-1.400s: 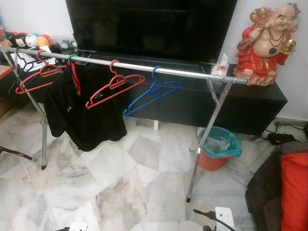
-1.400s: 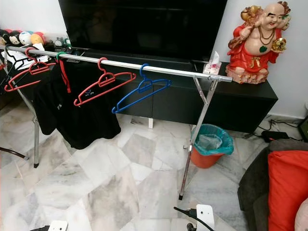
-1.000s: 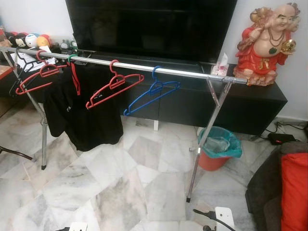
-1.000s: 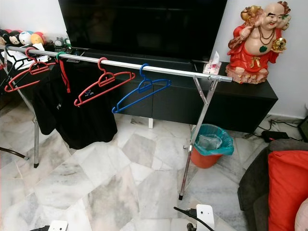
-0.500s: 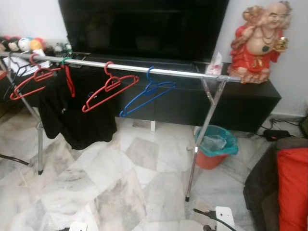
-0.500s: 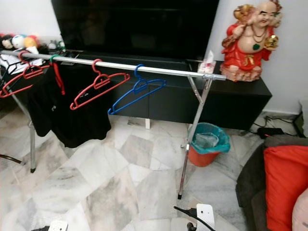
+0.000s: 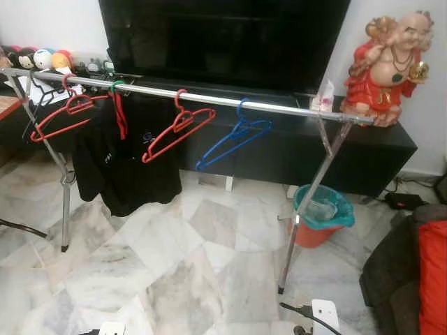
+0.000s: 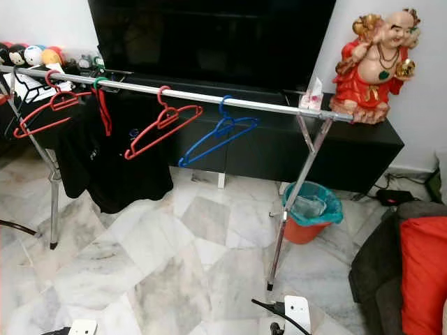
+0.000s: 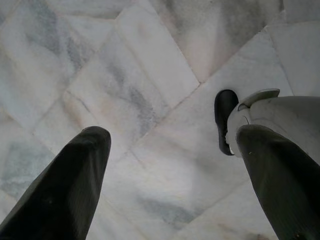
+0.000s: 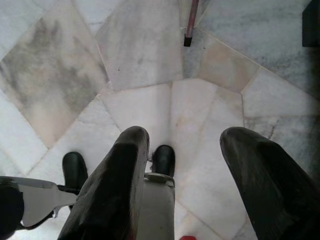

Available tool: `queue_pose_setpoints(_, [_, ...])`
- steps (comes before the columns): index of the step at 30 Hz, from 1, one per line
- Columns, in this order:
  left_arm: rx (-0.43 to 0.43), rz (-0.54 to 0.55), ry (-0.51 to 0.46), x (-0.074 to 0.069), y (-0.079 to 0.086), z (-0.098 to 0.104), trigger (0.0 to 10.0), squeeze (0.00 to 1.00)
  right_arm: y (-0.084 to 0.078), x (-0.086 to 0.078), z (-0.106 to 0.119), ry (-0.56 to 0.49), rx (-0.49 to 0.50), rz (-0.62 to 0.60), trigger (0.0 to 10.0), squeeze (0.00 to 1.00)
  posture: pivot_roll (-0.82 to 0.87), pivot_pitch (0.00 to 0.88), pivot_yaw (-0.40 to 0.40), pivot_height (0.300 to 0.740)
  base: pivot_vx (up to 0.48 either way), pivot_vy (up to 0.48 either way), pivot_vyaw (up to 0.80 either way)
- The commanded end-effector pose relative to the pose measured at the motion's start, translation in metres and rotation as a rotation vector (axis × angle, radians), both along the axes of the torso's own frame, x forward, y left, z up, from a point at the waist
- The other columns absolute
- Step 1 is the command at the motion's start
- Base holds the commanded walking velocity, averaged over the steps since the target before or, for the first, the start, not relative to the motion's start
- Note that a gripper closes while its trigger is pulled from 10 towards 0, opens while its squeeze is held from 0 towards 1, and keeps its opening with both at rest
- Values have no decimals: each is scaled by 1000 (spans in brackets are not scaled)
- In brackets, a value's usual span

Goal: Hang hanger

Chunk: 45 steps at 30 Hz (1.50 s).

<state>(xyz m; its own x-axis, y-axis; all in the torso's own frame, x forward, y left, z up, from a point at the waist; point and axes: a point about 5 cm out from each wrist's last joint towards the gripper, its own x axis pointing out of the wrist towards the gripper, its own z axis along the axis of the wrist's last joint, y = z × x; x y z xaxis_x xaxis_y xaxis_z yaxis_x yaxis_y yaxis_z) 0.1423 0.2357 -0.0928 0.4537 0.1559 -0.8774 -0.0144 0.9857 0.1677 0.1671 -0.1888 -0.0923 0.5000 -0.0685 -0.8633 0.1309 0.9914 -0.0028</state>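
While both hands hang open, hangers (image 7: pixel 234 132) line the rail (image 7: pixel 209 98).

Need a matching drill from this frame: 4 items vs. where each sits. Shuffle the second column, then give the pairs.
Items:
1. blue hanger
2. black garment
3. red statue
4. teal-lined bin

Places:
A. on the floor by the rack's right leg
B. on the black TV cabinet, right end
C. empty on the rail, rightmost of the hangers
D. draped from the rail, left of the middle red hanger

Pairs: 1-C, 2-D, 3-B, 4-A
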Motion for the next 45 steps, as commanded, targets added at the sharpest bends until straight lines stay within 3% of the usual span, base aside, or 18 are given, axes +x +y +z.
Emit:
queue_pose_setpoints(1, [-5,-7,12,-2,-1,-1,10000,0,-2,2,1,-6,0,-16,10000,0,93,0,-38,740,0,270,0])
queue_pose_setpoints(11, [-7,-4,10,-1,-3,-1,10000,0,-3,2,1,-7,-1,-14,10000,0,74,0,-40,740,0,274,0])
queue_pose_setpoints(22, [23,-71,35,0,3,1,10000,0,4,4,1,-23,13,-42,10000,0,-22,0,58,740,0,248,0])
queue_pose_setpoints(45, [52,-75,35,-1,8,1,10000,0,8,2,0,-5,20,-33,10000,0,69,0,24,740,0,0,-689])
